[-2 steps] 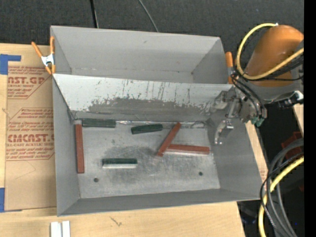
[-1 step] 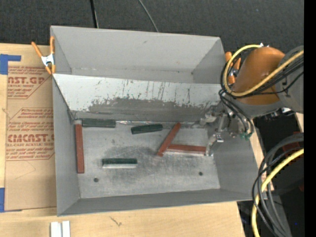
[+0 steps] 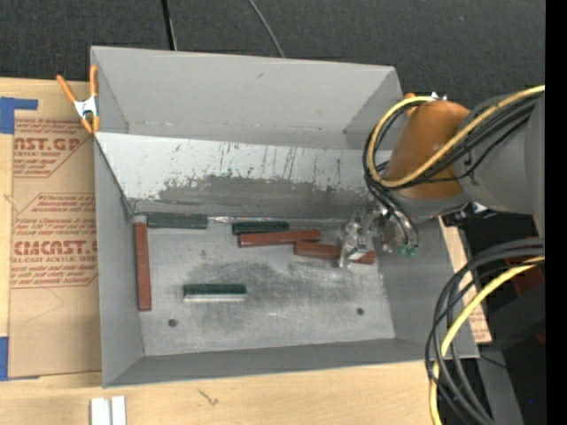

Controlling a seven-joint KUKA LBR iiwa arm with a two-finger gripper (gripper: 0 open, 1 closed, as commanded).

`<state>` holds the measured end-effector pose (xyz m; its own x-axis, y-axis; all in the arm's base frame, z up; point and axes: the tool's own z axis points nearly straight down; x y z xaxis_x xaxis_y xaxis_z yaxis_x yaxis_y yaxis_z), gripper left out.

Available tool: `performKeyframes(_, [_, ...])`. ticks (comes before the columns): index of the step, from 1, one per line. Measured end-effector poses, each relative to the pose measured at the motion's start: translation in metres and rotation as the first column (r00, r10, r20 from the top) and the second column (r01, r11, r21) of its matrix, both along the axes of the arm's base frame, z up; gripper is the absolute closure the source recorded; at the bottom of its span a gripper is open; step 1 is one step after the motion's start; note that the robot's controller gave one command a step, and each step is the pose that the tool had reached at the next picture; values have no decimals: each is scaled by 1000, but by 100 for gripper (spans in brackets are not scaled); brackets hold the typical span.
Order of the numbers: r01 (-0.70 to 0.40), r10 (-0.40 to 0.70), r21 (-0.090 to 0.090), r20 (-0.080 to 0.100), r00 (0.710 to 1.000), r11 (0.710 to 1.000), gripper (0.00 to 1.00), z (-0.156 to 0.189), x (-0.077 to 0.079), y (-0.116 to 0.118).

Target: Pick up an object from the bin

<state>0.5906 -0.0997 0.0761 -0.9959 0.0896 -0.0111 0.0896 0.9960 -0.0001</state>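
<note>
The gripper [image 3: 358,244] sits low in the grey metal bin [image 3: 266,321], near the bin's right wall, at the right end of a short red-brown rectangular bar [image 3: 315,250]; whether it is released or clenched cannot be told. A longer red-brown bar [image 3: 276,237] lies just beside that one toward the bin's middle, and a dark green bar [image 3: 214,291] lies alone at the bin's centre.

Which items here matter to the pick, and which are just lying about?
In play: pincer; short red-brown bar beside it.
Lying about: left red-brown bar; middle green bar; back-left green bar; back-centre green bar; long red-brown bar.
</note>
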Motion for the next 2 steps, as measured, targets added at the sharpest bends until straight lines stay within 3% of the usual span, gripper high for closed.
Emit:
performKeyframes(1, [0, 0, 0, 0, 1000, 1000, 100, 0, 0, 0])
performKeyframes(2, [-66, 66, -2, -1, 998, 998, 100, 177, -5, 0])
